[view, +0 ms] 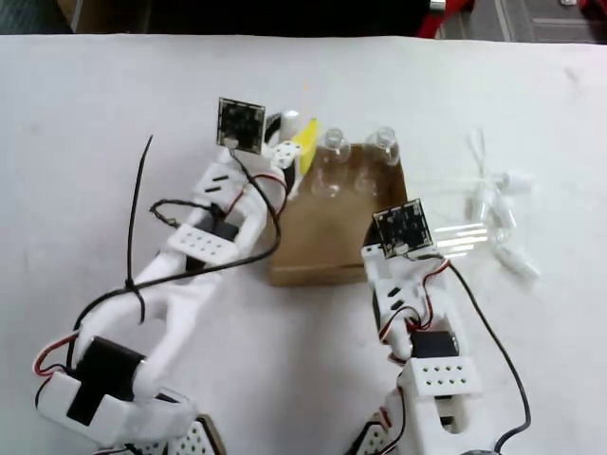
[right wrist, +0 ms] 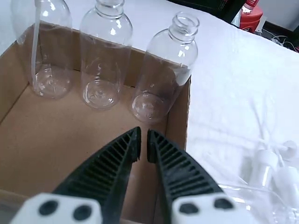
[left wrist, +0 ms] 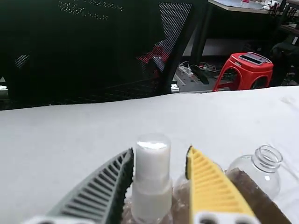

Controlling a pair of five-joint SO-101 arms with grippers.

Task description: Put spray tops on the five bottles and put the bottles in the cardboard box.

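A: Right, item one: left gripper (left wrist: 159, 151)?
B: Fingers (left wrist: 208, 186) apart, one on either side of a spray top (left wrist: 151, 163); the grey one is touching or nearly so, the yellow just clear. The top stands on a bottle at the far wall of the box (view: 318, 256), with its long axis vertical and its cap end up.
A: Item two: right gripper (right wrist: 143, 136)?
B: Its fingers are together on nothing, over the box floor, and point towards an open bottle (right wrist: 164, 70) that stands neck-up.
A: Spare tops (view: 498, 213)?
B: Loose on the worktop (view: 95, 114), beside the box on the right arm's side. That arm is nearer, so it is the likely one to fetch.
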